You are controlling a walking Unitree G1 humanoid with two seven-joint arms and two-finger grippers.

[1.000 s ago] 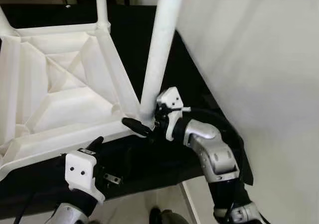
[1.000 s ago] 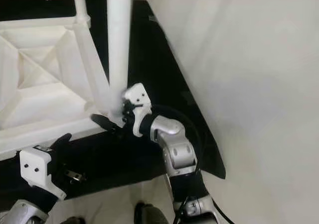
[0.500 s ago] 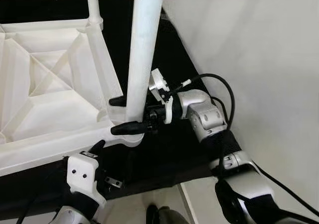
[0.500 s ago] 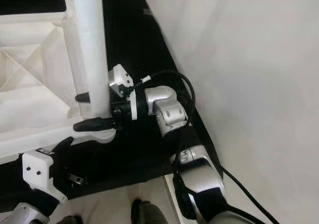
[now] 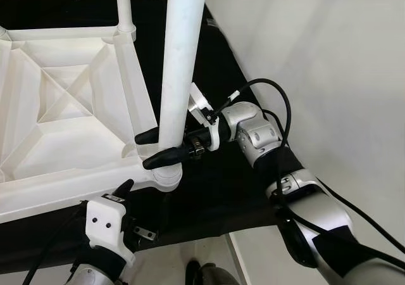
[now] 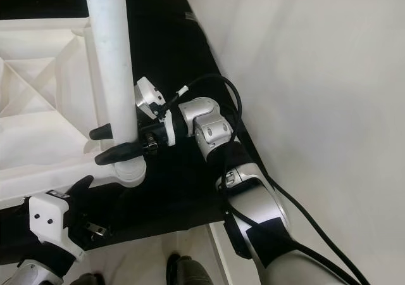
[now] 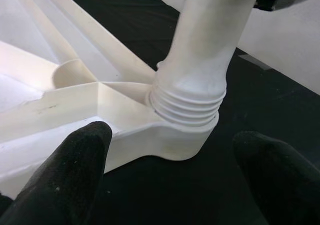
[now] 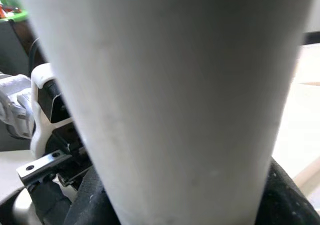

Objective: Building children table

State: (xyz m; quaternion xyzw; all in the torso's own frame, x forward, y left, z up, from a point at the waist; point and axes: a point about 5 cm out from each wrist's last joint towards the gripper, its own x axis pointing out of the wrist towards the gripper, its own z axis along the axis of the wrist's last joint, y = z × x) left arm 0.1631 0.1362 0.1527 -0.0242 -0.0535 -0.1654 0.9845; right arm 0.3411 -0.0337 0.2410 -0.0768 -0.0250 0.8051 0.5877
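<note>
The white plastic table (image 5: 63, 107) lies upside down on a black surface. A thick white leg (image 5: 180, 57) stands in its near corner socket (image 7: 187, 110), with threads showing at the joint. My right gripper (image 5: 145, 150) is shut on the leg just above the socket, one black finger on each side. The leg's surface presses close between the fingers in the right wrist view (image 8: 165, 100). My left gripper (image 7: 170, 185) is open, low in front of that corner, its fingers (image 7: 65, 175) apart and holding nothing.
Another thin leg (image 5: 123, 6) rises from the far corner. A white wall (image 5: 329, 57) runs close along the right. The black surface (image 5: 209, 196) ends near me, with pale floor and a dark shoe (image 5: 202, 275) below. A black cable (image 5: 278, 107) loops off my right arm.
My right wrist has turned around the leg, so its fingers now straddle it on both sides. The leg stands more upright than one second ago. The camera has shifted a little.
</note>
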